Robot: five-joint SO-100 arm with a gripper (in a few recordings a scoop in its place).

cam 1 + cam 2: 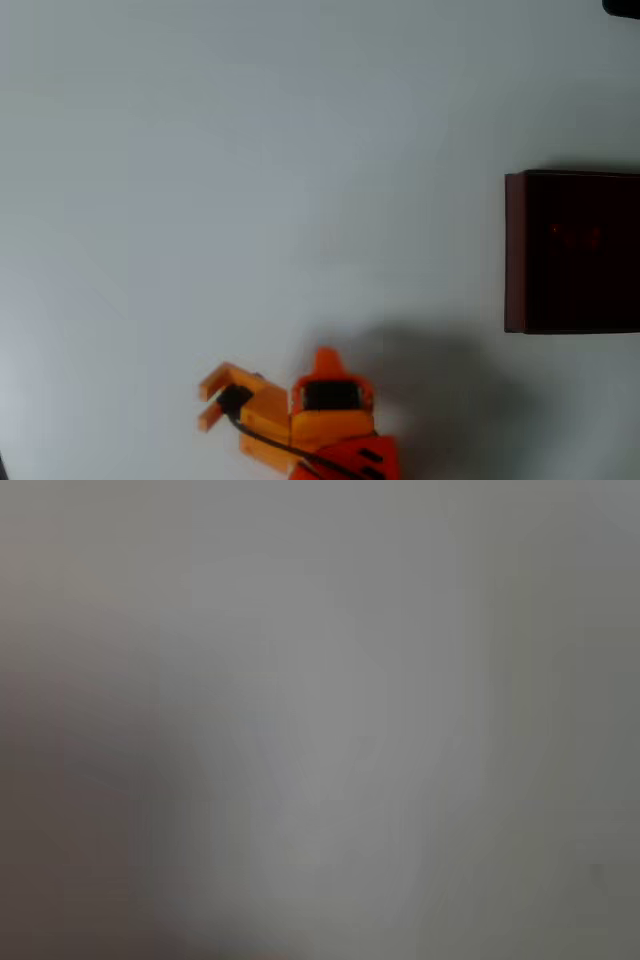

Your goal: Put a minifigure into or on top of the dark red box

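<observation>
Low at the bottom edge of the overhead view, the orange plastic two-finger gripper [207,400] sits over the pale grey table [250,180], its fingers pointing away from that edge. Jaws stand slightly parted, nothing visible between them. Well apart, at the right edge, sits the dark red rectangular box [515,250] with its near-black interior. Faint reddish marks inside it, possibly the tiny red minifigure [575,236]; too dim to be sure. Wrist view: blurred grey surface, no detail readable.
</observation>
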